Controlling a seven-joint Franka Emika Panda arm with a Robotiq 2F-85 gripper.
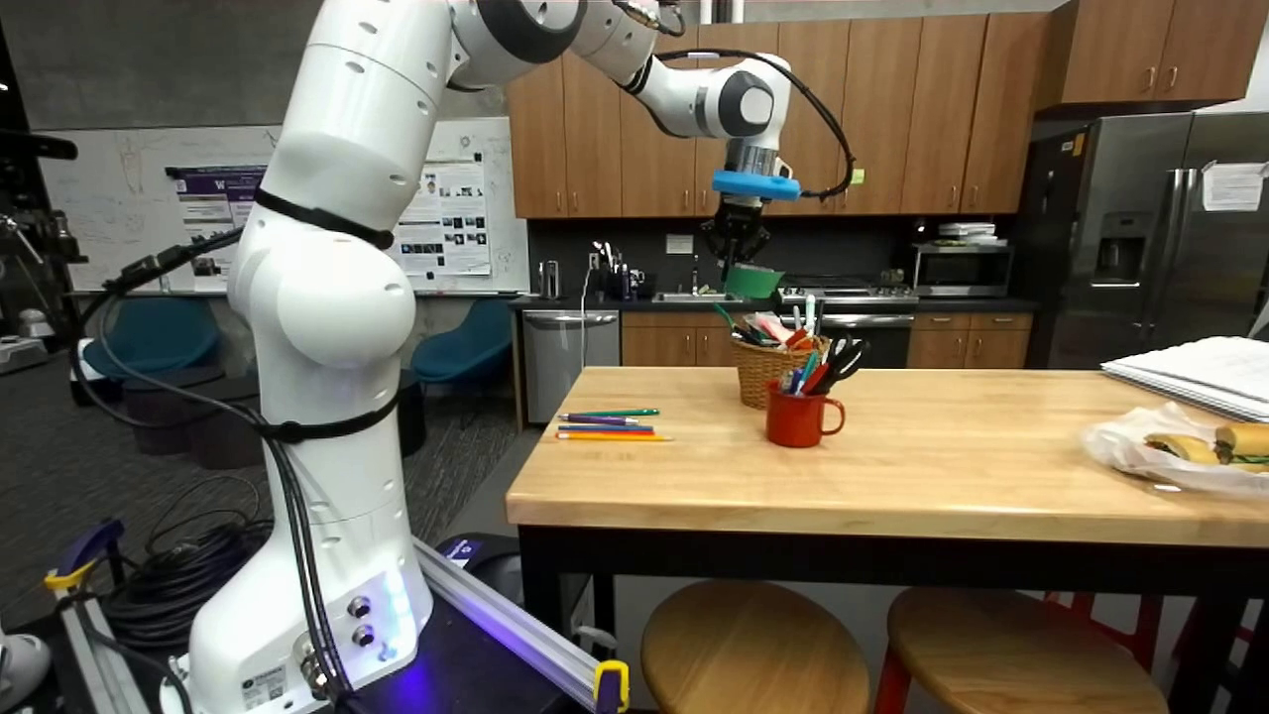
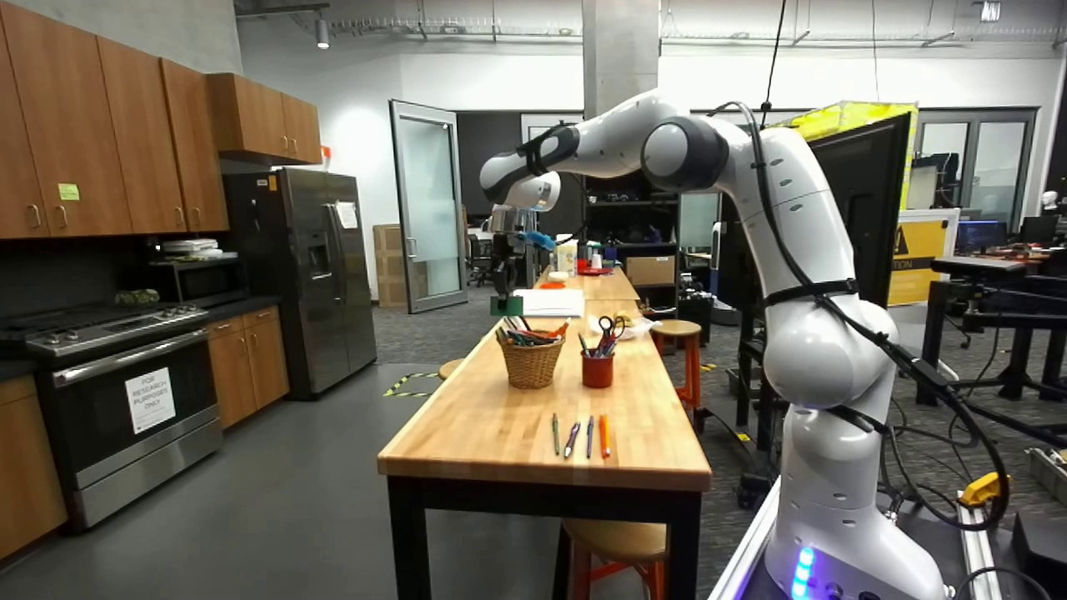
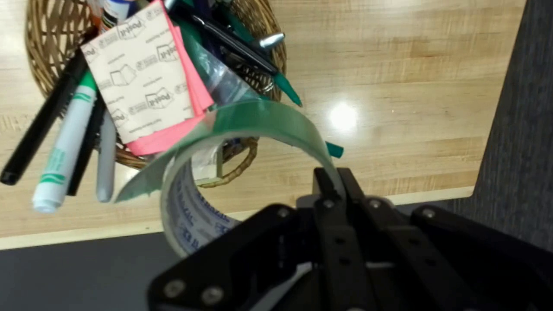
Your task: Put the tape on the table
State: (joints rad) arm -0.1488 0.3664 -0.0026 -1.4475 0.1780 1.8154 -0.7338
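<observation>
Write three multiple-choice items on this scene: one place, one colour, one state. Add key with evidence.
1. Where is the mug relative to the wicker basket?
A) inside it
B) beside it, on the table
C) underneath it

2. What colour is the outside of the tape?
A) yellow
B) red
C) green

3. What state is the gripper in?
A) shut on the tape
B) shut on the mug
C) wide open, holding nothing

Key:
1 B: both exterior views show it standing on the tabletop, near the basket.
2 C: the wrist view shows a green outer surface.
3 A: in the wrist view it pinches the tape's wall.
</observation>
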